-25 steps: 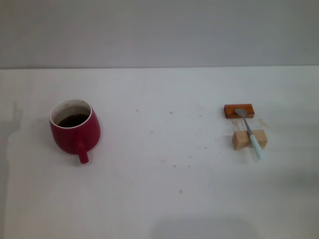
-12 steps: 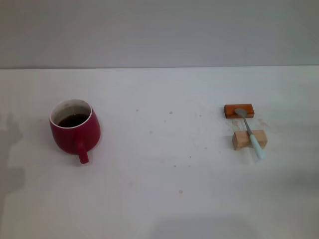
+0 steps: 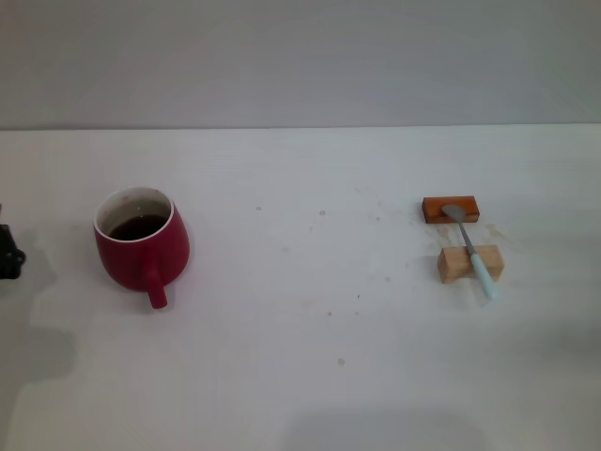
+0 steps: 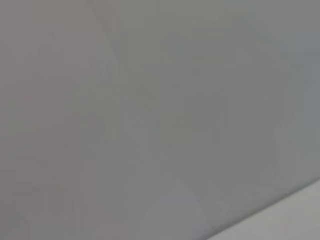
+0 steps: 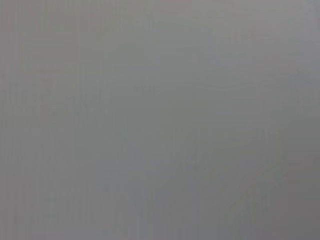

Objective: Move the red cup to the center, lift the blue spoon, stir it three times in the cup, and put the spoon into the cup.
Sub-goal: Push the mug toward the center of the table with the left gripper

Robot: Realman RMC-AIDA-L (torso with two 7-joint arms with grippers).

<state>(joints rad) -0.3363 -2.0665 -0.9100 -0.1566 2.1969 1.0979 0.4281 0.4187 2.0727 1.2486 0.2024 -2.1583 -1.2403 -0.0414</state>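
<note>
- Red cup [image 3: 141, 240]: sitting on the table's [image 3: 300, 376] left side, handle pointing toward the robot.
- Left gripper [image 3: 7, 254]: showing at the left edge, just beside the cup; nearer arm; finger state impossible to tell.
- Right gripper: not showing.
- Blue spoon [image 3: 472, 252]: lying across two blocks, far right.

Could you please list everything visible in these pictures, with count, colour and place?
Squat deep-red ceramic cup: one, white inside with dark liquid, left part of the table, handle toward the robot.
Slim spoon with grey metal bowl and pale blue handle: one, right side, lying across both blocks.
Orange rectangular block: one, right side, under the spoon's bowl.
Tan wooden block: one, nearer the robot than the orange block, under the spoon's handle.
White table: one, with small specks.
Grey wall: behind the table.
Left gripper: a dark part at the head view's left edge, left of the cup.
Right gripper: not in view.
</note>
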